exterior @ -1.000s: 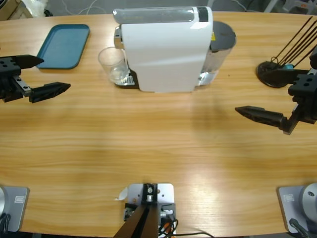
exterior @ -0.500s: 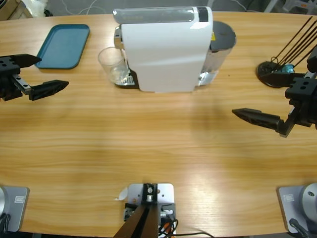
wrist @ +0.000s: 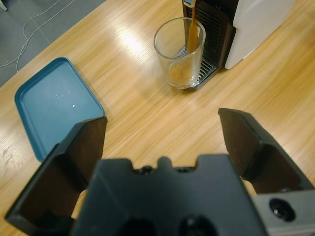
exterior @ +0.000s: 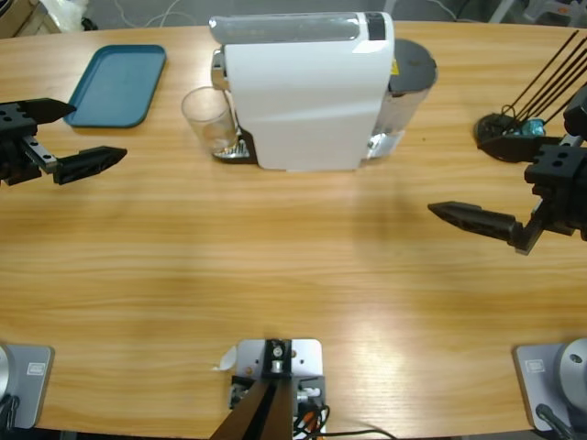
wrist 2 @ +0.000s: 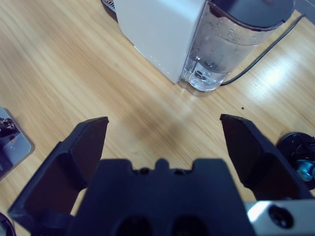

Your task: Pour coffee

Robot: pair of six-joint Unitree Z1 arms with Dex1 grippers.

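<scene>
- Long wooden surface (exterior: pixel 275 275), pale oak grain: we log it filling the high view and carrying every item below.
- Large white box-shaped coffee machine (exterior: pixel 307 92): upper middle of the high view, with a clear water tank under a dark grey lid (exterior: pixel 408 78) at its right side. In the right wrist view we see the tank (wrist 2: pixel 231 44) at the top with a black cable trailing off to the upper right.
- Small clear glass tumbler (exterior: pixel 209 119): just left of the machine in the high view, standing upright on the machine's metal drip grille (wrist: pixel 204 73).
- Coffee (wrist: pixel 179 71): a shallow yellowish-brown layer in the bottom of the tumbler; in the left wrist view we note a thin brown stream (wrist: pixel 192 29) falling into the glass from the spout above.
- Teal rectangular tray with rounded corners (exterior: pixel 119 84): upper left of the high view, lying flat, well apart from the tumbler.
- Black round stand with thin black rods (exterior: pixel 514 128): far right of the high view.
- Left end effector (exterior: pixel 64 137): left edge of the high view, jaws spread wide, gripping nothing, near the tray's lower corner.
- Right end effector (exterior: pixel 495 183): right edge of the high view, jaws spread wide, gripping nothing, well apart from the machine.
</scene>
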